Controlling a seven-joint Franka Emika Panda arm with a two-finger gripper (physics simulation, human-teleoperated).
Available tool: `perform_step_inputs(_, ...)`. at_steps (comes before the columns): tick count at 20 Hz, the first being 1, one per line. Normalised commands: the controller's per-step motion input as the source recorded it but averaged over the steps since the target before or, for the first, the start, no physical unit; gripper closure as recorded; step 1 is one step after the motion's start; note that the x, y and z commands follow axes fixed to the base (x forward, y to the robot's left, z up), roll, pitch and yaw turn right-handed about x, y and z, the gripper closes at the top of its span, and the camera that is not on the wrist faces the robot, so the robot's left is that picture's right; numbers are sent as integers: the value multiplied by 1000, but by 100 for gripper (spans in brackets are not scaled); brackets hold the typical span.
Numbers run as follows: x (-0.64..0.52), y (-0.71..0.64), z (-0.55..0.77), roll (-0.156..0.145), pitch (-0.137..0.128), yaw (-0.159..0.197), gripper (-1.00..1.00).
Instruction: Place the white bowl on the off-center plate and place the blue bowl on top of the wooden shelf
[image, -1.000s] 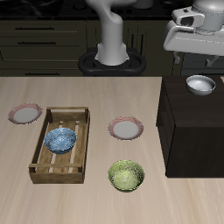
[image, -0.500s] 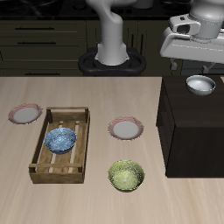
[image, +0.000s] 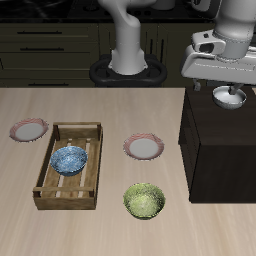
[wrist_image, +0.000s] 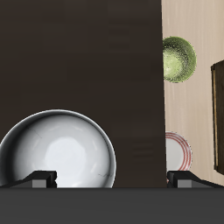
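Hand over the white bowl on the wooden shelf

Nearest me, the yellow-green bowl (image: 144, 200) sits on the tabletop (image: 200, 230); the blue bowl (image: 70, 159) lies in the slatted crate (image: 45, 185), plates (image: 145, 148) beyond. Farther back, the white bowl (wrist_image: 58, 149) rests on the wooden shelf (image: 215, 150), looking light, rigid and slick, so its thin rim seems the likeliest hold. The hand (wrist_image: 112, 178) hovers above it, fingertips spread wide, gripping nothing. Its body hides only the top edge of the bowl from the exterior view.

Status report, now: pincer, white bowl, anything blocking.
Pincer open, empty, over the white bowl. Bowl sits on the dark wooden shelf, not gripped. Nothing in the way.
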Motion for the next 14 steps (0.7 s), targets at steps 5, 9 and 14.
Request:
perform_step_inputs(5,-35,-39,-297,13,29,-6,-100)
perform_step_inputs(9,-54,8,-208,27,25,-12,-100)
perform_step_inputs(14,-156,17,-232,67,21,-14,100)
